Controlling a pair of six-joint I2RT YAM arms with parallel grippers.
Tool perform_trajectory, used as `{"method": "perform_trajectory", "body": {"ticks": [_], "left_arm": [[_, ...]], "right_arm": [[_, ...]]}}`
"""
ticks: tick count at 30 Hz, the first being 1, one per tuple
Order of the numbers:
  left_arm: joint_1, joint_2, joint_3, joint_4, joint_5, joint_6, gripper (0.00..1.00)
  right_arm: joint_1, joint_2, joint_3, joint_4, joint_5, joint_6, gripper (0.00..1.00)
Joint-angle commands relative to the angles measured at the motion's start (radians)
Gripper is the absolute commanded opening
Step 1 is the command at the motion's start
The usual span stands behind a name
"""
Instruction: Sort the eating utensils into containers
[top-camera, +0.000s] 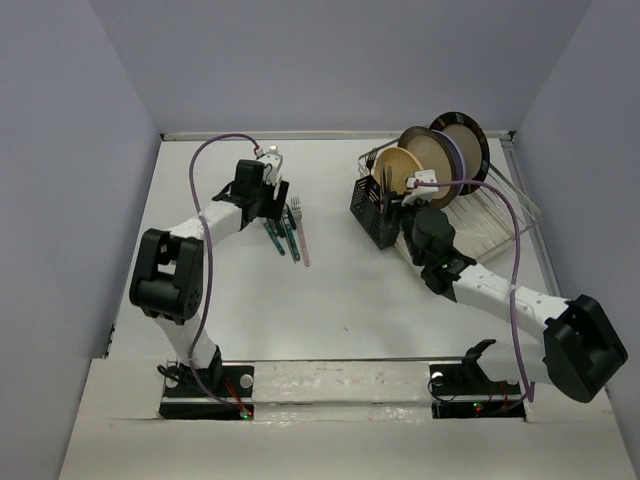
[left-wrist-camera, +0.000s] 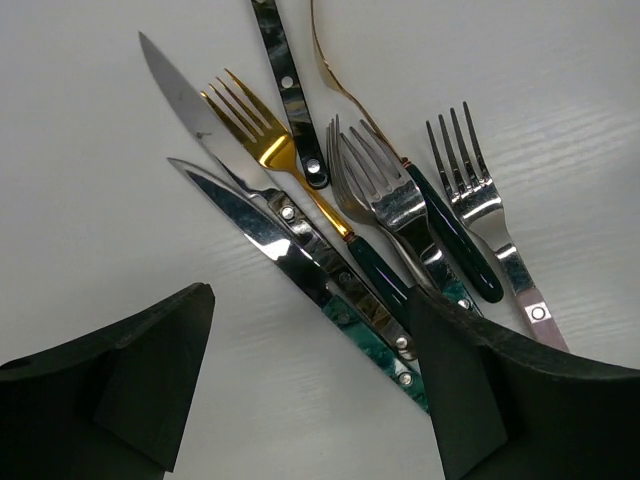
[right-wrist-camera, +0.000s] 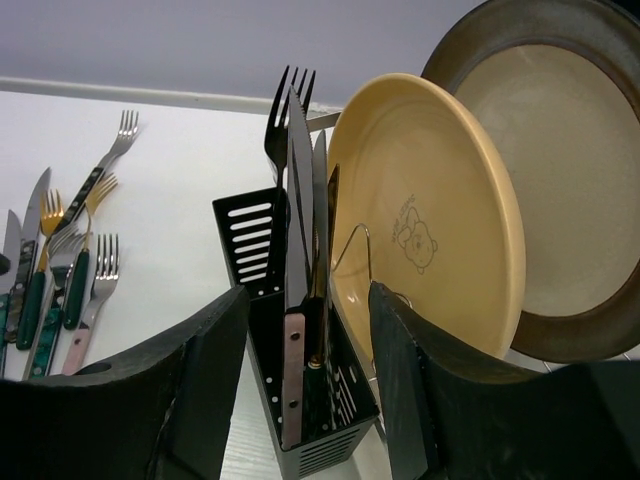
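Left fingers (left-wrist-camera: 130, 385) are spread wide with nothing between the pads. Left gripper (left-wrist-camera: 310, 300) hangs open just above the loose pile of utensils (left-wrist-camera: 340, 220) on the white table (left-wrist-camera: 80, 200). In the left wrist view tines and blade tips point to about 11-12 o'clock. Handles run to 5 o'clock and pass under the finger on that side.

The pile has:
- silver knife (left-wrist-camera: 185, 100)
- gold fork (left-wrist-camera: 250, 120) with a dark green handle
- second knife (left-wrist-camera: 260, 225) with a green marbled handle
- silver fork (left-wrist-camera: 375, 185)
- pink-handled fork (left-wrist-camera: 470, 170)
- black riveted handle (left-wrist-camera: 285, 80) at 12 o'clock, head out of frame

Pieces overlap and touch. Can't tell if the fingers touch any.

Right fingers (right-wrist-camera: 180, 390) are apart too, gripping nothing. Right gripper (right-wrist-camera: 308, 295) sits open over the black perforated caddy (right-wrist-camera: 250, 240), one finger at its 7 o'clock, the other at 5 o'clock. Standing in the caddy are a dark fork (right-wrist-camera: 290, 100) with tines up, knife blades (right-wrist-camera: 318, 200) pointing up, and a pink-handled knife (right-wrist-camera: 292, 380) handle down. Which compartment each is in, can't tell.

Yellow plate (right-wrist-camera: 440, 200) is just beside the caddy at 3 o'clock, with a brown-rimmed plate (right-wrist-camera: 560, 150) behind it at 2 o'clock. Both stand on edge in the wire rack (top-camera: 490, 225). In the top view the pile lies at 9 o'clock of the caddy, well apart from it.
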Motion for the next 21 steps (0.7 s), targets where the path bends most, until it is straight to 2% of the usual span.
{"method": "perform_trajectory", "body": {"ticks": [1,10,16,21], "left_arm": [[-0.010,0.095,0.069,-0.100,-0.072,-0.061,0.88],[-0.042,0.169,0.040,-0.079,-0.136,-0.071,0.89],[-0.042,0.186,0.009,-0.066,-0.124,-0.073,0.85],[-0.039,0.114,-0.052,-0.062,-0.096,-0.078,0.85]], "right_arm": [[-0.007,-0.045,0.004,-0.005,-0.027,0.012,0.57],[-0.007,-0.097,-0.045,0.018,-0.016,0.019,0.56],[-0.007,-0.123,-0.055,0.007,-0.018,0.020,0.56],[-0.007,-0.123,-0.056,0.007,-0.026,0.014,0.56]]}}
